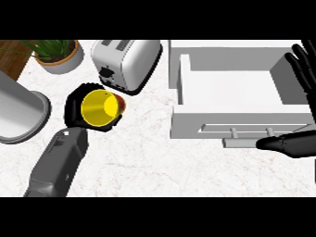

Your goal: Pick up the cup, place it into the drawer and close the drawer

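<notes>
Fingers of the left hand curl round the yellow cup; right hand rests open beside the open drawer. Swinging across the bench, the cup might clip the toaster or the drawer's wall.

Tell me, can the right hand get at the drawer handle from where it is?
Probably yes. The right hand is open beside the open drawer, thumb right by the handle, and nothing lies between them.
</notes>
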Controlling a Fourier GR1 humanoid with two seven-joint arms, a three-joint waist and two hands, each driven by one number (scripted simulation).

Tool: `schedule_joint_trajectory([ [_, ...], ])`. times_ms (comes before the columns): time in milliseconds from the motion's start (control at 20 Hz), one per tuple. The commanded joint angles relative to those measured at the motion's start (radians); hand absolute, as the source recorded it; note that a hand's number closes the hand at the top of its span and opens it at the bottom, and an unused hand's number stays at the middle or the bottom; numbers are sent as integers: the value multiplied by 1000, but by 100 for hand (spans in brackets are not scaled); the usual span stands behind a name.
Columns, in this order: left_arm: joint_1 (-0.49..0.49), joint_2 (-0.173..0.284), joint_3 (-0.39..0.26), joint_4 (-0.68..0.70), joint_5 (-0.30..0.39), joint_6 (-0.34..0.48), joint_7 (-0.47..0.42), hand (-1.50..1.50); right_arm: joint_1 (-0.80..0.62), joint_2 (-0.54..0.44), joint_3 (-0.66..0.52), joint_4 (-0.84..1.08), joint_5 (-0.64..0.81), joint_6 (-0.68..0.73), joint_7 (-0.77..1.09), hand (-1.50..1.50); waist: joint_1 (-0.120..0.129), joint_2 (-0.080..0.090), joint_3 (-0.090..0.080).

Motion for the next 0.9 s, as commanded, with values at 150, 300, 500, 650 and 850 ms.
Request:
schedule_joint_trajectory([
  [150,-132,-25,-71,-216,7,15,236,150,31,4,5,-30,28,-6,-21,-150,8,-4,1],
  [300,-184,-90,-164,-289,47,125,348,150,24,0,-12,12,7,4,-22,-150,1,-4,1],
  [500,-275,-91,-201,-378,62,210,512,150,56,-5,-24,11,3,19,-53,-150,-2,-2,1],
  [650,-412,-92,-266,-303,83,324,558,150,-20,7,-6,41,28,-11,-46,-150,-17,4,0],
  [850,-491,-92,-303,-280,103,397,674,150,22,23,14,17,41,-7,-64,-150,-15,3,0],
])
